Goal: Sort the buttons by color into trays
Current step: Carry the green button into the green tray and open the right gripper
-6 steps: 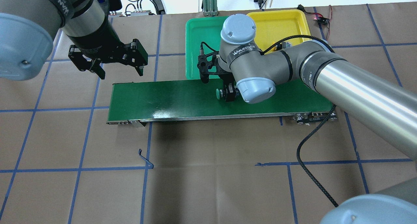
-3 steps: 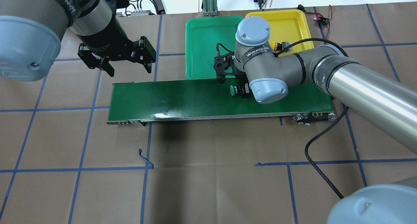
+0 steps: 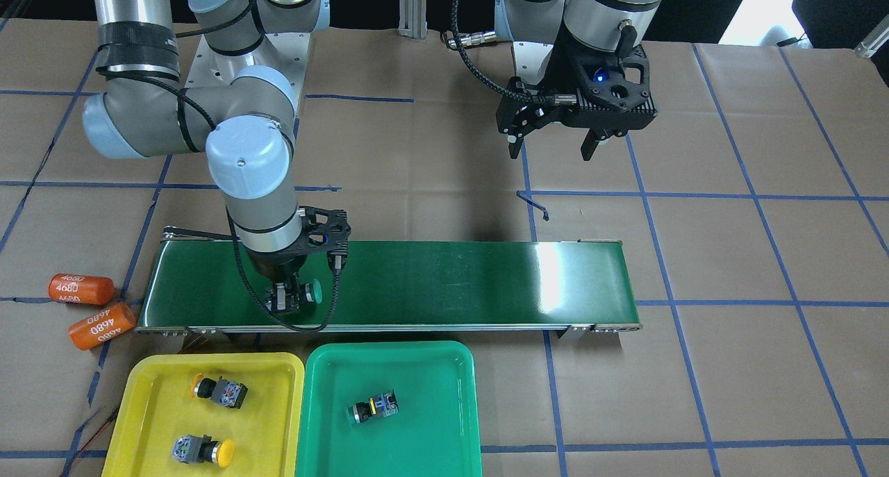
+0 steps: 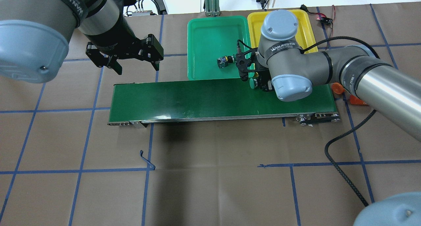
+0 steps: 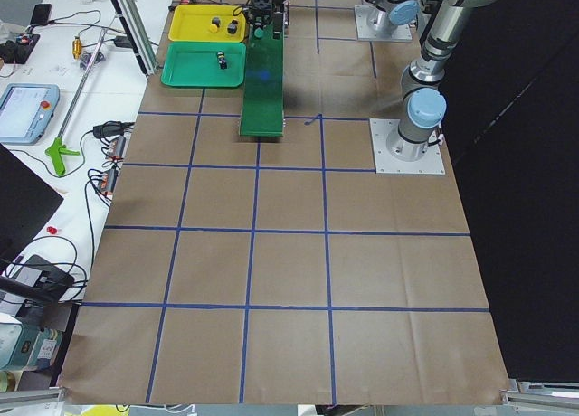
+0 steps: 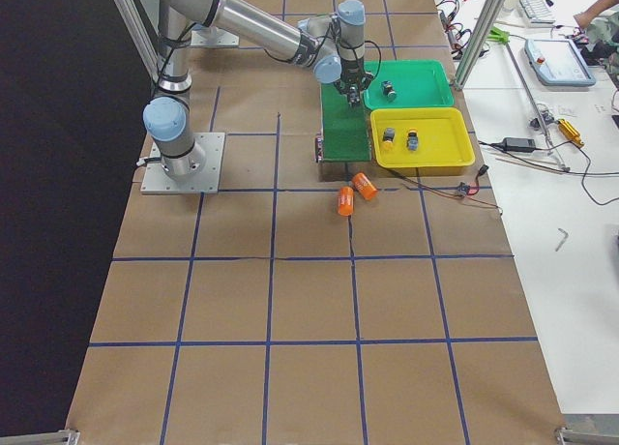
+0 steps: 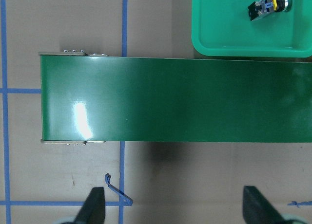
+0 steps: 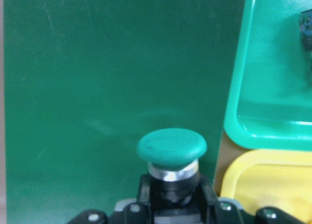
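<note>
My right gripper [image 3: 286, 299] is shut on a green-capped button [image 3: 314, 293] and holds it over the belt's end by the trays. The button also shows in the overhead view [image 4: 252, 83] and in the right wrist view [image 8: 171, 147]. The green tray [image 3: 417, 449] holds one button [image 3: 373, 407], also seen from overhead [image 4: 223, 61]; its cap is green. The yellow tray [image 3: 153, 407] holds two yellow-capped buttons [image 3: 219, 390] [image 3: 201, 449]. My left gripper [image 4: 136, 65] is open and empty, above the table beside the belt, near its other end.
The long dark-green conveyor belt [image 4: 197, 97] runs across the table in front of both trays. Two orange cylinders marked 4680 [image 3: 81, 289] [image 3: 102, 326] lie off the belt's end by the yellow tray. A black cable [image 4: 342, 176] trails over the table under my right arm.
My right gripper has followed the green-capped button along the belt toward the trays' end, uncovering the button in the green tray. My left gripper has drifted a little rightward, still open.
</note>
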### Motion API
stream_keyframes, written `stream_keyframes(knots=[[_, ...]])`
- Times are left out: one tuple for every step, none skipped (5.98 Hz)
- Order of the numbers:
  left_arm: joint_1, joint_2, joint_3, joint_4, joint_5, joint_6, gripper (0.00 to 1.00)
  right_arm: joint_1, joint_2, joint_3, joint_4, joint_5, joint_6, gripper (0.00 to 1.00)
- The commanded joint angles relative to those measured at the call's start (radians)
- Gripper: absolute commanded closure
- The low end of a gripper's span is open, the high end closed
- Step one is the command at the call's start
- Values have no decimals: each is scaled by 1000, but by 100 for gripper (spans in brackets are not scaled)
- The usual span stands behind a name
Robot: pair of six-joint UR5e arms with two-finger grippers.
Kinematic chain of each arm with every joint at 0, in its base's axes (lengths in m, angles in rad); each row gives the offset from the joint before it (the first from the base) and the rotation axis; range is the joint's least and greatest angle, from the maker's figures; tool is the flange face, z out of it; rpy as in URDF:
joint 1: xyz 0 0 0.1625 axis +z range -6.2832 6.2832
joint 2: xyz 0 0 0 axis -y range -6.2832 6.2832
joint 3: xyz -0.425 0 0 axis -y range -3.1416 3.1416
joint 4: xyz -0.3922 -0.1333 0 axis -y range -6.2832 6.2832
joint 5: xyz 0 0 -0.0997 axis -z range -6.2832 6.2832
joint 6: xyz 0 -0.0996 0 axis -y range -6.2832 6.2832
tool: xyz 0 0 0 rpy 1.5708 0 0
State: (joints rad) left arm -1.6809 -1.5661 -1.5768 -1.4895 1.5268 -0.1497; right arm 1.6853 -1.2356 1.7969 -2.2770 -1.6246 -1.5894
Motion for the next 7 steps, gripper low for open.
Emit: stream_keyframes(knots=[[0,7,-3,3,1,10,2,-59,-30,-52,-2,-8,-63,90],[6,1,6,18,-3,12,2,-56,45,-186,7,2,-54,90],[6,0,4,20,-2,13,2,-47,158,-334,11,3,-53,89],[6,1,4,20,-2,13,2,-26,257,-458,8,53,-50,89],[6,0,4,22,-2,12,2,-4,336,-541,7,77,-25,89],[6,4,4,20,-4,12,2,31,407,-604,-7,121,24,88],[6,6,4,20,-2,12,2,48,463,-616,-21,190,73,83]])
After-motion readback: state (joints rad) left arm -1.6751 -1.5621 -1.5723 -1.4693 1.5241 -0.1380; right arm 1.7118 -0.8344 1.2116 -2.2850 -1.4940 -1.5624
